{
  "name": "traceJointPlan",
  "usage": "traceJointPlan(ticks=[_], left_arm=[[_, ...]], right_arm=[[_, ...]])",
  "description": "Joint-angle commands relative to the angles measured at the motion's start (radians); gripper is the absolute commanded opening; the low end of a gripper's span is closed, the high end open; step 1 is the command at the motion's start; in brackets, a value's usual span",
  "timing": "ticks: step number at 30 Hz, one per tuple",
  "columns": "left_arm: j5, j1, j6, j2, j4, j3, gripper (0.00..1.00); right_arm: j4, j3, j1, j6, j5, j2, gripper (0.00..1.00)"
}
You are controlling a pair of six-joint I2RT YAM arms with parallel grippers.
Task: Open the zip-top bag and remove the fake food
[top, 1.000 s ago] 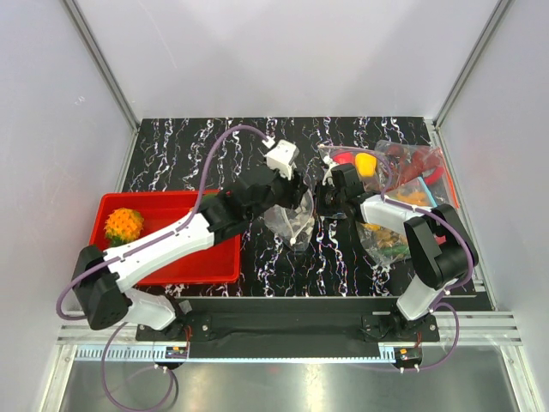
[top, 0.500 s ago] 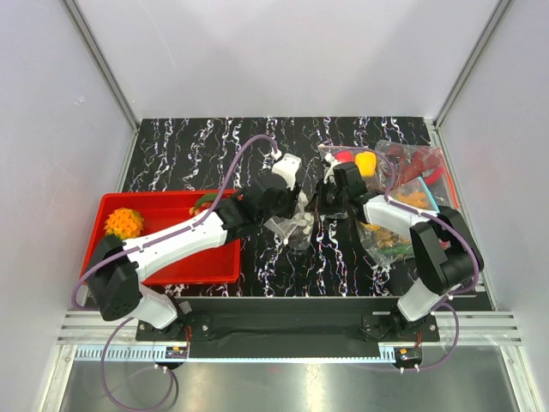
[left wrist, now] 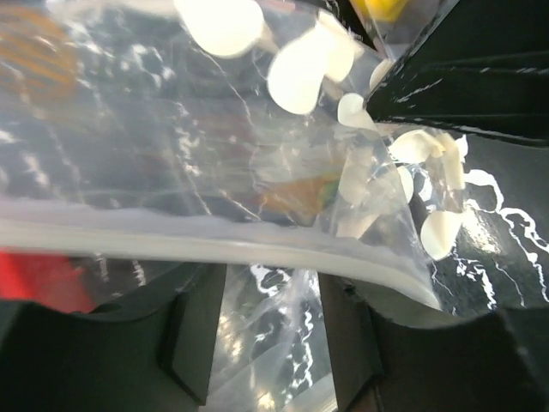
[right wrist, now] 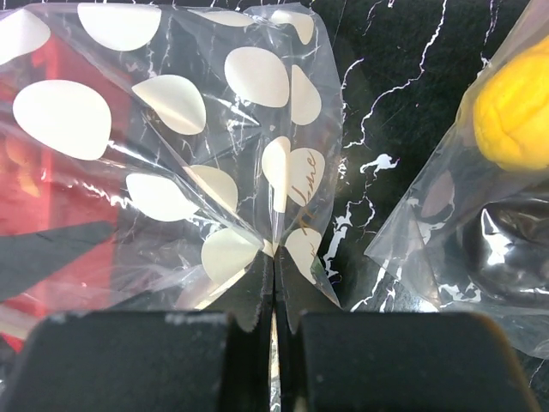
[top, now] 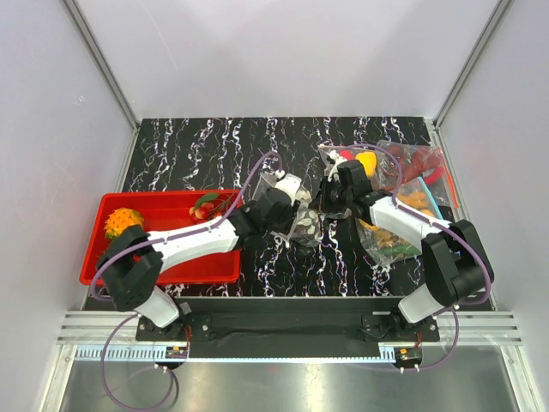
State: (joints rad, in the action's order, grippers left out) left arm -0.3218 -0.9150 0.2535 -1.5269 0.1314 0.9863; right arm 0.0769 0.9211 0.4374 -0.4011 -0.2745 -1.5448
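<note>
The zip-top bag [top: 304, 226], clear with white dots, lies crumpled at the table's middle. My right gripper [top: 329, 196] is shut on a fold of its dotted film [right wrist: 171, 129], the jaws pressed together [right wrist: 274, 266]. My left gripper [top: 286, 210] is down at the bag's left side. Its jaws stand apart [left wrist: 270, 330] with clear film between them, and the bag's white zip strip [left wrist: 214, 240] crosses just above its fingertips. An orange bumpy fruit [top: 123, 224] and red-yellow cherries [top: 206, 206] lie in the red tray [top: 171, 268]. The dark round fruit is in the clear bag with the yellow ball.
Several other clear bags pile at the right: one with red and yellow balls [top: 360, 160], one with red peppers [top: 413, 160], one with a blue strip [top: 420, 199], one nearer [top: 386, 243]. The yellow ball's bag [right wrist: 506, 120] lies close beside my right gripper.
My left gripper has come down from above the bag to its left side. With the arm moved, the cherries in the tray now show. The right gripper keeps its hold.
</note>
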Motion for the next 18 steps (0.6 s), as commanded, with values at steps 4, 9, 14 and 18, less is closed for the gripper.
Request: traceJointPlan(ticks=[4, 9, 14, 18], left_arm=[[0.040, 0.008, 0.035, -0.087, -0.176, -0.021, 0.52], [0.050, 0.022, 0.044, -0.110, -0.197, -0.031, 0.52], [0.095, 0.047, 0.058, -0.099, -0.243, -0.070, 0.52], [0.161, 0.067, 0.067, -0.079, -0.299, -0.112, 0.52]], right_arm=[[0.047, -0.011, -0.006, 0.007, 0.017, 0.064, 0.24], [0.127, -0.047, -0.006, -0.002, 0.037, 0.175, 0.53], [0.132, -0.123, -0.005, -0.051, 0.002, 0.216, 0.61], [0.084, -0.160, -0.006, -0.073, -0.025, 0.157, 0.60]])
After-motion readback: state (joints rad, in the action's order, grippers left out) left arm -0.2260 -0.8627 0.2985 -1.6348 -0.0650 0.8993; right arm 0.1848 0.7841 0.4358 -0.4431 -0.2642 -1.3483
